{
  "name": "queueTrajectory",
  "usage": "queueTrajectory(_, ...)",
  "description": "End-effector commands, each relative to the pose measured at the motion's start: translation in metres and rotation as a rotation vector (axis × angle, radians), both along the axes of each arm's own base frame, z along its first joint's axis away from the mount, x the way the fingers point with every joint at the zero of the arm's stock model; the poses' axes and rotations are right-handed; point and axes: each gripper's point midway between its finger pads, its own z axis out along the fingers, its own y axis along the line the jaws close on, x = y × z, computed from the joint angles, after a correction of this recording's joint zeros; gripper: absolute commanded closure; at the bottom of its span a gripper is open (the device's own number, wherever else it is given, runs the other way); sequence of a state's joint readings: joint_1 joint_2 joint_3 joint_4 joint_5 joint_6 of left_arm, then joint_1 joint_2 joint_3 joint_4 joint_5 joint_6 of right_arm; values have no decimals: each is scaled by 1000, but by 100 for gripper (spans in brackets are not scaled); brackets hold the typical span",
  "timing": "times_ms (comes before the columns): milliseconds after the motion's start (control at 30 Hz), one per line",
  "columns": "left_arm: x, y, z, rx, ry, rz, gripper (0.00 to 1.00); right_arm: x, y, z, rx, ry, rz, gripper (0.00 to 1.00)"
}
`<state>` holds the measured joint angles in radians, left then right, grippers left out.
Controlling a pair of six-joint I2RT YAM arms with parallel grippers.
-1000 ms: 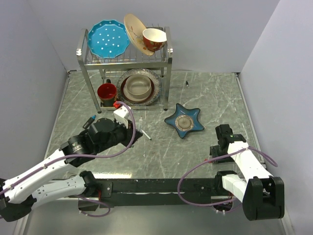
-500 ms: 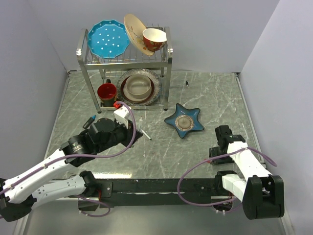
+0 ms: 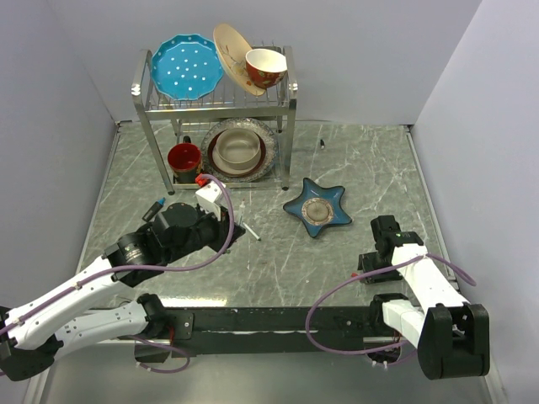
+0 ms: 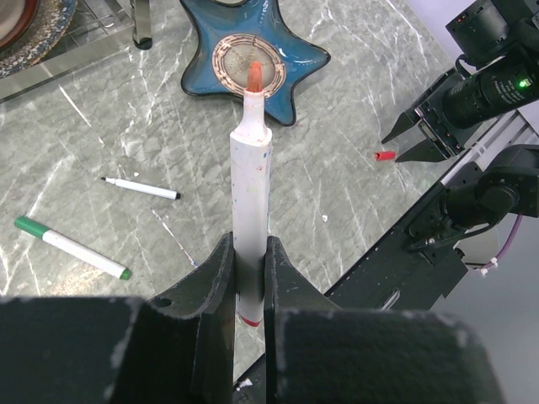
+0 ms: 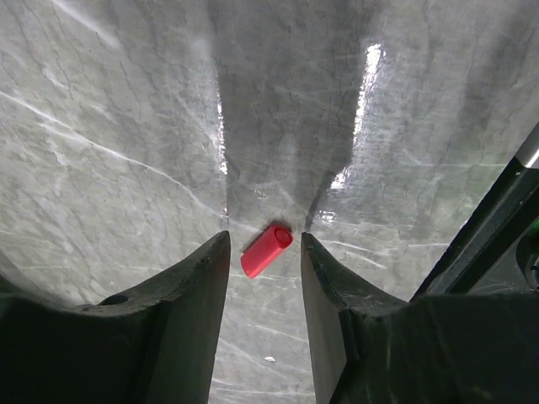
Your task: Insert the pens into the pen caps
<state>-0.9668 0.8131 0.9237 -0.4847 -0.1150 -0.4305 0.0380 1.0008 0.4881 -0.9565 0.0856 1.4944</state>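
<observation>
Left wrist: left hand [image 4: 250, 246] clamped on uncapped red pen [image 4: 251, 168]. Right hand [image 5: 264, 239], fingers apart, straddles red cap [image 5: 266, 250] mid-frame. Joining remains; green pen [image 4: 72, 247] and black pen [image 4: 139, 188] wait on the worktop [image 4: 354, 168], left.

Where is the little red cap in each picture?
Top external: a tiny red speck just left of the right gripper, near the front right of the table.
Left wrist: the red cap lies on the table, far right of the held pen, at that gripper's open fingertips.
Right wrist: in the middle, on the table between the two open fingers.
Shared landmark: the right gripper.
</observation>
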Motion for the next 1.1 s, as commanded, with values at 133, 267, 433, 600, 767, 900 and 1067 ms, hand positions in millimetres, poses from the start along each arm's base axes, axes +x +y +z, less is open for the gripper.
queueTrajectory(133, 1, 3, 13, -17, -41, 6, 99, 1, 5, -5, 32, 4, -11, 56)
queueTrajectory(267, 1, 3, 12, -17, -41, 8, 99, 1, 2, -9, 17, 12, -10, 58)
queueTrajectory(433, 1, 3, 13, -15, -41, 8, 99, 10, -3, -14, -13, -27, 10, 64)
queueTrajectory(600, 2, 4, 13, -16, -42, 14, 99, 29, -9, -14, -62, -114, 99, 76)
queueTrajectory(767, 3, 3, 11, -8, -38, 12, 99, 57, -4, -2, -78, -285, 287, 81)
queueTrajectory(900, 3, 3, 9, -3, -37, 13, 99, 74, -2, 10, -107, -386, 410, 85)
queueTrajectory(1067, 5, 1, 7, 5, -30, 15, 99, 79, 6, 16, -110, -422, 575, 90)
